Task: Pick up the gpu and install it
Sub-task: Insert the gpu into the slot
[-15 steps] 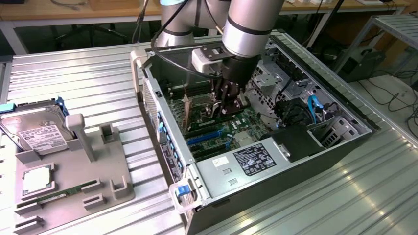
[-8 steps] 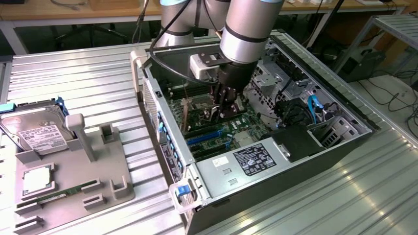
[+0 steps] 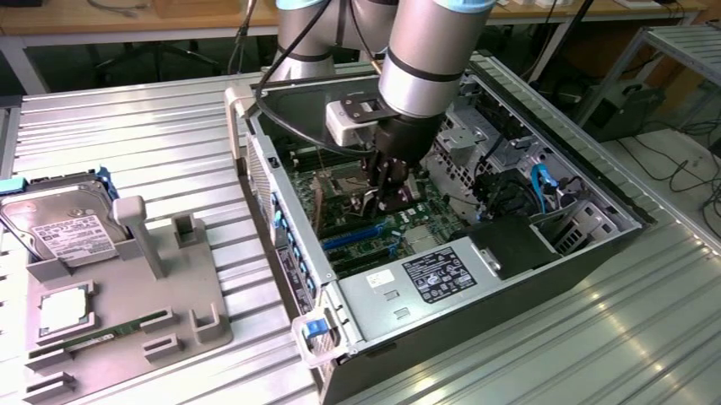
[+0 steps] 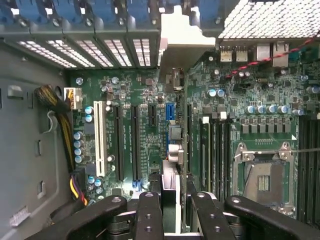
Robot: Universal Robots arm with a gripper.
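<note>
The arm is reaching down into the open computer case (image 3: 496,253) in the middle of the exterior frame, and its black gripper (image 3: 387,187) is hanging just over the motherboard (image 3: 372,224). The fingers (image 4: 148,215) are clamped on the gpu (image 4: 172,150), which is being held edge-on: in the wrist view it is running as a thin vertical strip from the fingers at the bottom centre up to its silver end bracket (image 4: 182,35) at the top centre, against the case's rear wall.

Around it things are crowding in. To the left of the card in the wrist view the dark expansion slots (image 4: 119,142) and a white slot (image 4: 100,137) are lying parallel to it, with a bundle of yellow and black cables (image 4: 62,125) further left by the grey case wall. To the right the memory slots (image 4: 215,150) are sitting close beside the card, and the empty CPU socket (image 4: 262,175) is lying at the lower right.

In the exterior view the power supply (image 3: 417,283) with its black label is sitting at the lower centre of the case, and blue cables (image 3: 541,190) are looping at the right. Outside the case, at the left of the frame, a grey holder tray (image 3: 203,291) is carrying a hard drive (image 3: 62,228) and a green memory stick (image 3: 113,331).
</note>
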